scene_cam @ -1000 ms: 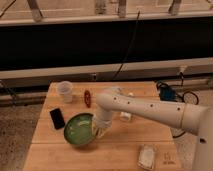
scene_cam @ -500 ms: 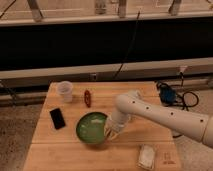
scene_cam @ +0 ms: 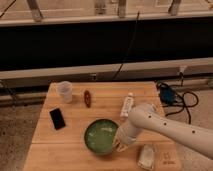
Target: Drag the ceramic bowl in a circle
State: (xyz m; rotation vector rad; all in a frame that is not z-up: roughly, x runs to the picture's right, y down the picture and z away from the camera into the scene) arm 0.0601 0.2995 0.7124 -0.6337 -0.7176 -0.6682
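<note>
The ceramic bowl (scene_cam: 101, 136), wide and round with a glossy green inside and a darker rim, sits on the wooden table (scene_cam: 75, 155) near its front middle. My white arm reaches in from the right. The gripper (scene_cam: 120, 143) is at the bowl's right rim, pointing down onto it. The arm's wrist hides the rim's right edge.
A translucent plastic cup (scene_cam: 64, 91) stands at the back left. A black phone (scene_cam: 57, 118) lies left of the bowl. A small brown-red object (scene_cam: 87, 98) and a white tube (scene_cam: 128, 105) lie behind the bowl. A white packet (scene_cam: 147, 156) lies at front right. Cables (scene_cam: 172, 97) lie beyond the right edge.
The bowl has slid to the right and slightly toward the table's front, carried along with the gripper. The arm has drawn back to the right with it.
</note>
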